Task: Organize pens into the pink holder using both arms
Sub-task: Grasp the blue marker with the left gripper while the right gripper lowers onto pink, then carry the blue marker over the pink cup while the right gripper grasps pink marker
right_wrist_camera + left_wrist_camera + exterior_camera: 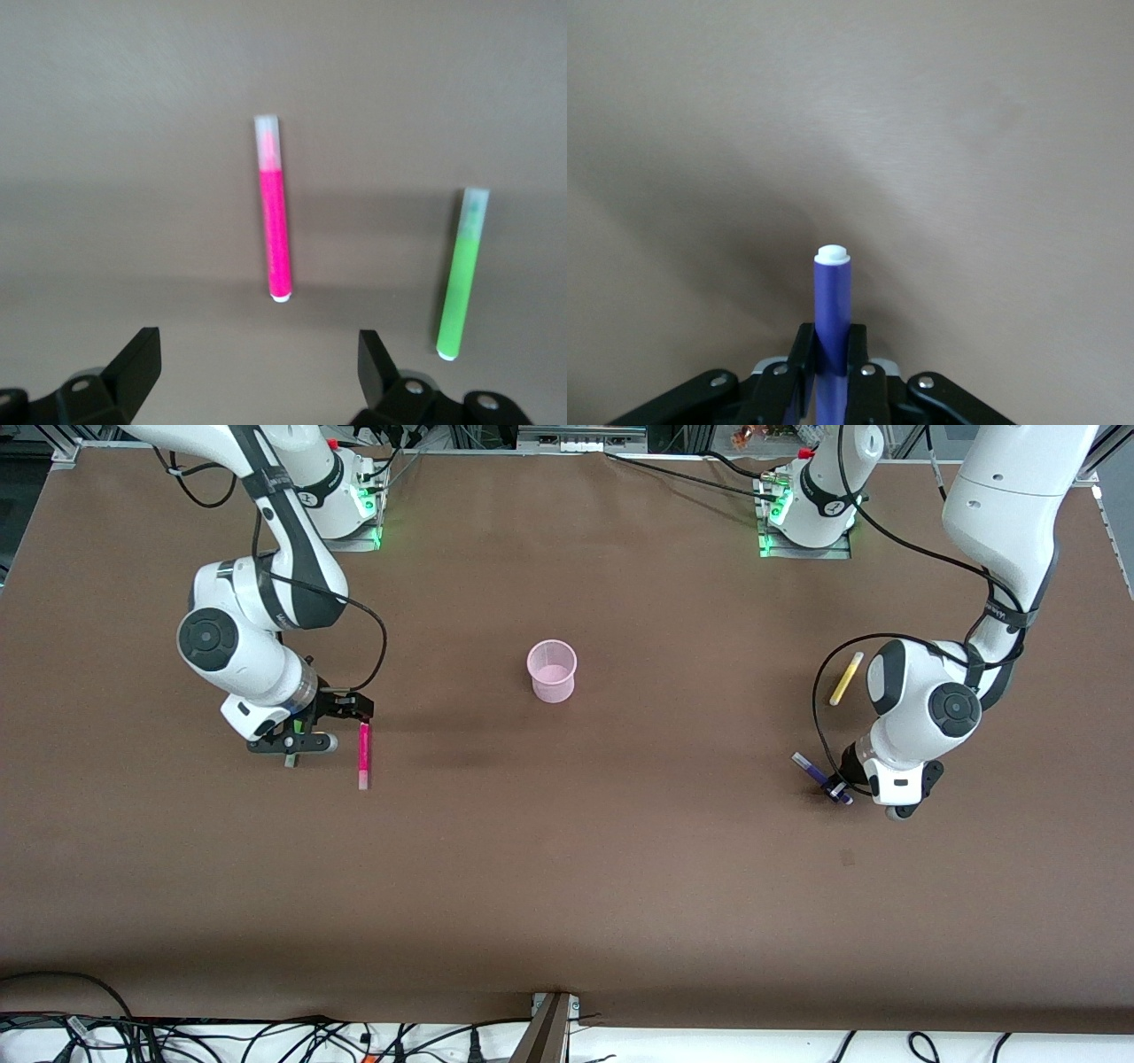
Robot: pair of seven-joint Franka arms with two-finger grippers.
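The purple pen (832,314) was clamped in the left gripper (831,372) at the table; a lift toward the empty pink holder (552,671) seemed next. The right gripper (257,367), fingers spread, was poised by the pink pen (275,212).

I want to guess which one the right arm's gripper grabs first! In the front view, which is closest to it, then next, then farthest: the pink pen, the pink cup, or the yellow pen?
1. Pink pen: just beside the right gripper.
2. Pink cup: mid-table.
3. Yellow pen: at the left arm's end.
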